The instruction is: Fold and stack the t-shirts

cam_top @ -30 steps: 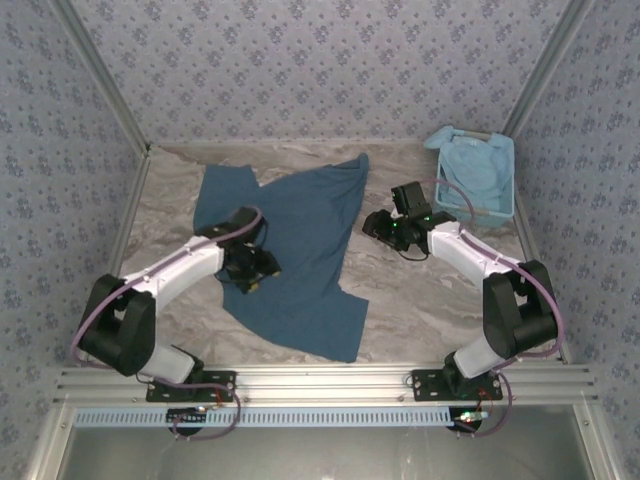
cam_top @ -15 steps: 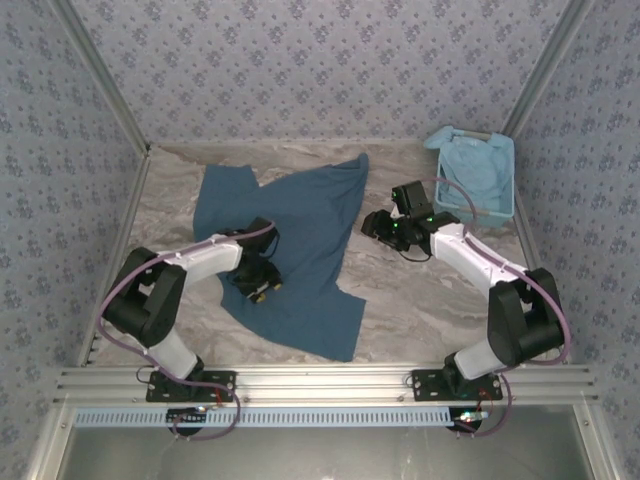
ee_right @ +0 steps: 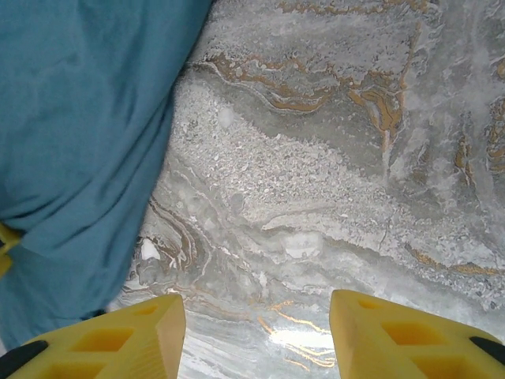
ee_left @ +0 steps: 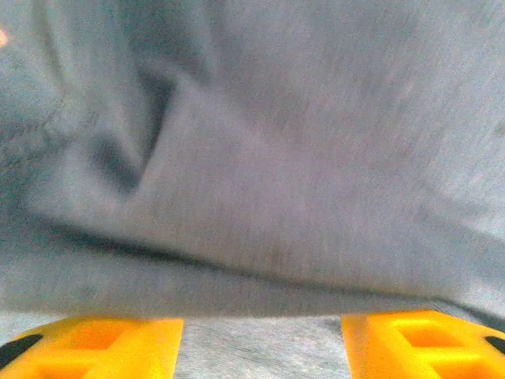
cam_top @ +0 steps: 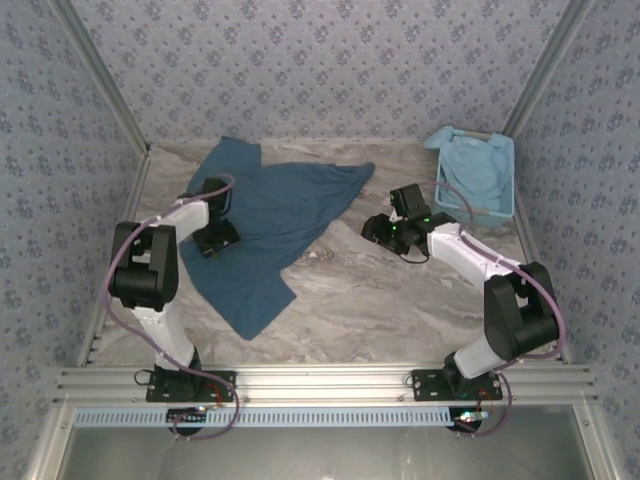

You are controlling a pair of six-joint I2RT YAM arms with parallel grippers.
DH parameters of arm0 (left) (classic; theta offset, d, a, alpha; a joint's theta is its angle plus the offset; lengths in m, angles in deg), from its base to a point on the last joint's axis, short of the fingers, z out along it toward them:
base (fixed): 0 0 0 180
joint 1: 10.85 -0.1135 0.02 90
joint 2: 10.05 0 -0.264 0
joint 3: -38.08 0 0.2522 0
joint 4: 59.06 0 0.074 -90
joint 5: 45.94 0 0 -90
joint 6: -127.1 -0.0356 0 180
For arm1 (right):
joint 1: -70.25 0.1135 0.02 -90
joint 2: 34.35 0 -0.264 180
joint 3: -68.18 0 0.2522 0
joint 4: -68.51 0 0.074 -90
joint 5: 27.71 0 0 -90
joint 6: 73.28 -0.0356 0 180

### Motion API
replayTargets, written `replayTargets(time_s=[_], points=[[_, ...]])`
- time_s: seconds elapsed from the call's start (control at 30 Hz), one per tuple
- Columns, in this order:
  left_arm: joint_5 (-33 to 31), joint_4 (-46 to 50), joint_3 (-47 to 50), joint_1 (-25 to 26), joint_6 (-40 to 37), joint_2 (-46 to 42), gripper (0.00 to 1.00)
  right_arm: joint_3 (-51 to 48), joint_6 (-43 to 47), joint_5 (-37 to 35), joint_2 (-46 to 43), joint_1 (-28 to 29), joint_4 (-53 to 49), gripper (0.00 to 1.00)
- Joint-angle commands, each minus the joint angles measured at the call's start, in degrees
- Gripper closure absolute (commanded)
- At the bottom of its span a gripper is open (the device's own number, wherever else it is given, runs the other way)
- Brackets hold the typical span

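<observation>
Fingers (ee_left: 91, 343) of the left gripper (ee_left: 260, 338) stand wide apart, low over the dark teal t-shirt (cam_top: 270, 205) with nothing clamped between them. That shirt lies crumpled on the left half of the marble table (cam_top: 400, 300). The left arm is folded back close to the left wall. Bare tabletop lies between the shirt and the right gripper (cam_top: 378, 228), which is likewise spread wide over marble just beside the shirt's edge. At far right, the pale-blue basket (cam_top: 511, 180) holds a sky-blue t-shirt (cam_top: 470, 172).
</observation>
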Motion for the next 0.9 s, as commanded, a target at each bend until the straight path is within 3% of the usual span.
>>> replayTargets(time_s=[0.0, 0.13, 0.37, 0.53, 0.67, 0.87], points=[[-4.46, 4.72, 0.4, 1.99, -5.81, -6.49, 0.4, 2.12, 0.63, -0.34, -0.25, 0.54, -1.35, 0.46], [-2.1, 12.19, 8.53, 9.79, -2.53, -16.79, 0.39, 1.5, 1.64, 0.8, -0.88, 0.25, -2.86, 0.46], [11.06, 19.05, 23.19, 18.58, 9.42, -28.37, 0.36, 2.36, 3.46, 2.09, -0.78, -0.81, -3.09, 0.45], [14.36, 18.11, 22.93, 24.01, 11.59, -24.41, 0.34, 3.47, 3.89, 3.19, 0.47, -1.47, -2.96, 0.45], [14.54, 18.03, 23.03, 27.2, 12.7, -18.67, 0.35, 4.36, 4.17, 3.49, 0.84, -1.87, -3.21, 0.45], [12.54, 17.8, 22.96, 29.94, 14.14, -16.99, 0.34, 4.41, 4.19, 3.45, 0.65, -2.2, -3.39, 0.45]])
